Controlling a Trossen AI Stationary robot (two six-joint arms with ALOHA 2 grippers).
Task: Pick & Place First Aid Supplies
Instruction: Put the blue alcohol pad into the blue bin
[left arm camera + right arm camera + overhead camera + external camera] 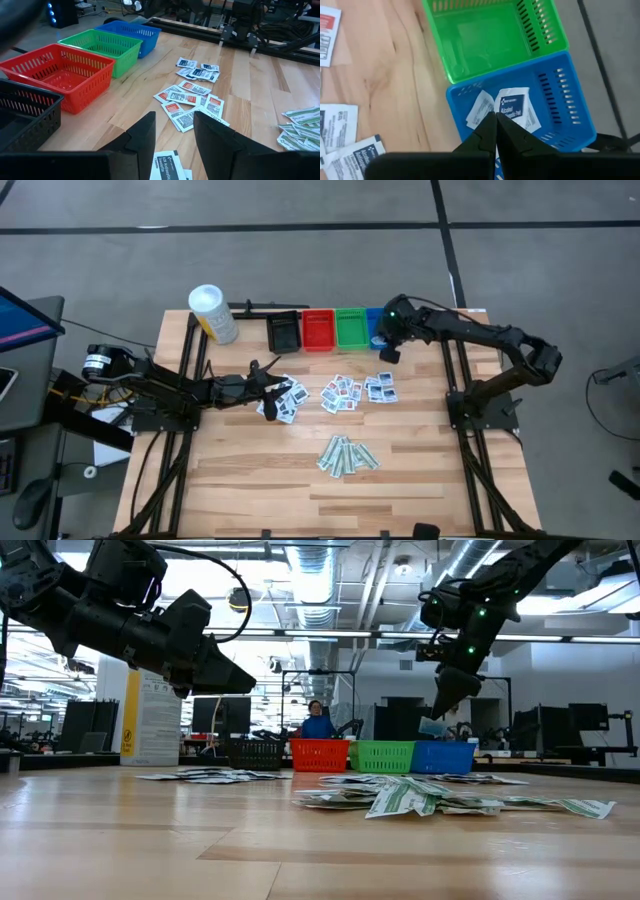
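Small flat packets lie in piles on the wooden table: dark-print ones [282,402], red-print ones [342,394], blue-print ones [380,388] and pale-green strips [347,455]. My left gripper [272,380] is open, just above the dark-print pile. A packet [169,165] lies below its fingers [174,117]. My right gripper [386,352] hangs over the blue bin [555,100] and is shut on a white packet with blue print [516,106]. Another packet [479,109] lies in that bin. My right gripper pinches the white, blue-print packet by one edge [501,116] between its two fingertips, coming from above. In the low view the packet [432,727] hangs below the fingers, clear of the blue bin's rim.
Black [284,332], red [318,330], green [351,328] and blue [375,322] bins stand in a row at the table's far edge. A white canister with a yellow label [212,313] stands at the far left. A person [318,722] shows in the room behind.
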